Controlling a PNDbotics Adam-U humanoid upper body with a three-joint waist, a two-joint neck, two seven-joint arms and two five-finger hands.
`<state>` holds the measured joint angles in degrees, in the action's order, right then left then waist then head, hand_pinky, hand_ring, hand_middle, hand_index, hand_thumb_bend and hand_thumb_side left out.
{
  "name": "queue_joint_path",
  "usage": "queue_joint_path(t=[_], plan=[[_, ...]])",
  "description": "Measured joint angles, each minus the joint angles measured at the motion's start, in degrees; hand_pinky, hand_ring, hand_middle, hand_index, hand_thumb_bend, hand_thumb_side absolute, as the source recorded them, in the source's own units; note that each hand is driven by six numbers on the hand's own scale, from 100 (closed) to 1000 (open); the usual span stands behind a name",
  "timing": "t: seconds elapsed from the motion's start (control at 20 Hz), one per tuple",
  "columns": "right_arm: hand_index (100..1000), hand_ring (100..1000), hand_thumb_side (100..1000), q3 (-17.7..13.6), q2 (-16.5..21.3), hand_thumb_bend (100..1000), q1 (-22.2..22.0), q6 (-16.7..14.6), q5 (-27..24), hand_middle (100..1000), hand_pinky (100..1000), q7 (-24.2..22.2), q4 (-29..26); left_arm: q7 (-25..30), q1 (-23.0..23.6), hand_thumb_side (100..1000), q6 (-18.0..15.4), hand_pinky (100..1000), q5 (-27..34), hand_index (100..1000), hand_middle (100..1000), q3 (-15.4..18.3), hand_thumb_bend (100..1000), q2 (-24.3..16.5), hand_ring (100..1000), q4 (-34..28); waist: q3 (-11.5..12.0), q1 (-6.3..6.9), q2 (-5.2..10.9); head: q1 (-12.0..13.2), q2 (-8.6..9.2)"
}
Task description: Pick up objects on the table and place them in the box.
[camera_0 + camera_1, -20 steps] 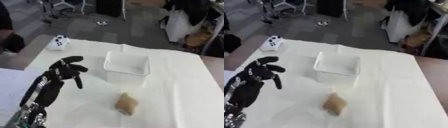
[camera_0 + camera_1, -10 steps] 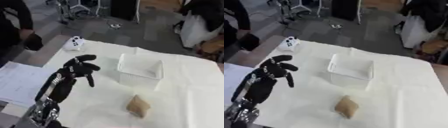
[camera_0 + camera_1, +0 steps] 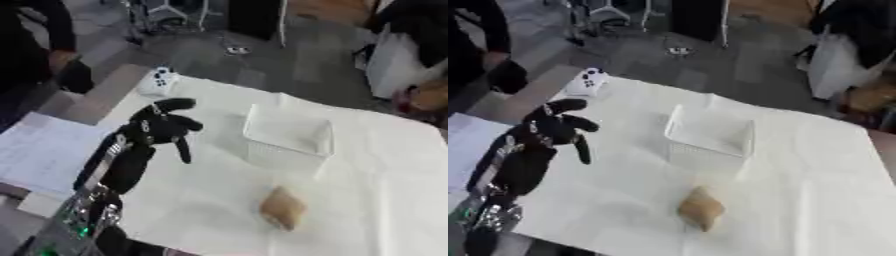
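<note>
White cloth covered the surface (image 3: 385, 200). Left hand (image 3: 162, 127) hovered left of the white box (image 3: 289, 135), fingers loosely spread, holding nothing. Tan object (image 3: 283, 207) (a lumpy shape) lay near the box's front. White game controller (image 3: 159, 81) sat at the far-left corner.

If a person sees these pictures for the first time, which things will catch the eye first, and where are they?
The robot's black left hand stands out first: it is raised over the left part of the white table, fingers partly curled, holding nothing. Next comes the white box near the table's middle, which looks empty. A brown lumpy object lies alone in front of the box, nearer the camera, apart from both.
</note>
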<state>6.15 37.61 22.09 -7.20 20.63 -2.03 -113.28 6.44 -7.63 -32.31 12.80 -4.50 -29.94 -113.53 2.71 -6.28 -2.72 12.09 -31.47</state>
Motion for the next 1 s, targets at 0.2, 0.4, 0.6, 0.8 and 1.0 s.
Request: queue_joint_path(t=[0.2,0.4,0.6,0.8,1.0], plan=[[867,704,1000,1.21,2.97,832,0.52,4.30,4.63,764,600,-6.95,2.90,0.21,-0.01,704,0.21,394,0.42,746,864,-0.22,965,-0.02,762,0.00,0.32,-0.21,0.18,-1.63,-1.13],[867,766,1000,1.78,3.47,851,1.39,6.39,7.99,779,667,-9.62,8.16,0.40,-0.05,701,0.38,395,0.81,746,863,-0.24,968,-0.02,761,0.00,0.88,-0.23,0.56,-4.80,-3.44],[864,800,1000,2.27,3.47,877,2.48,7.47,10.05,782,718,-8.93,13.73,0.68,-0.07,705,0.62,393,1.22,746,865,-0.36,965,-0.02,763,0.00,0.98,-0.27,0.59,-8.05,-4.77],[871,801,1000,3.17,3.35,885,4.57,7.88,11.17,775,725,-8.42,17.62,0.93,-0.06,708,0.84,391,1.41,746,866,-0.60,964,-0.01,765,0.00,0.97,-0.27,0.60,-9.12,-5.22],[875,807,1000,4.69,2.58,883,7.29,8.07,11.87,774,737,-9.56,20.77,1.09,-0.02,712,0.99,390,1.41,746,867,-0.65,961,-0.01,766,0.00,0.97,-0.27,0.60,-9.12,-5.48]])
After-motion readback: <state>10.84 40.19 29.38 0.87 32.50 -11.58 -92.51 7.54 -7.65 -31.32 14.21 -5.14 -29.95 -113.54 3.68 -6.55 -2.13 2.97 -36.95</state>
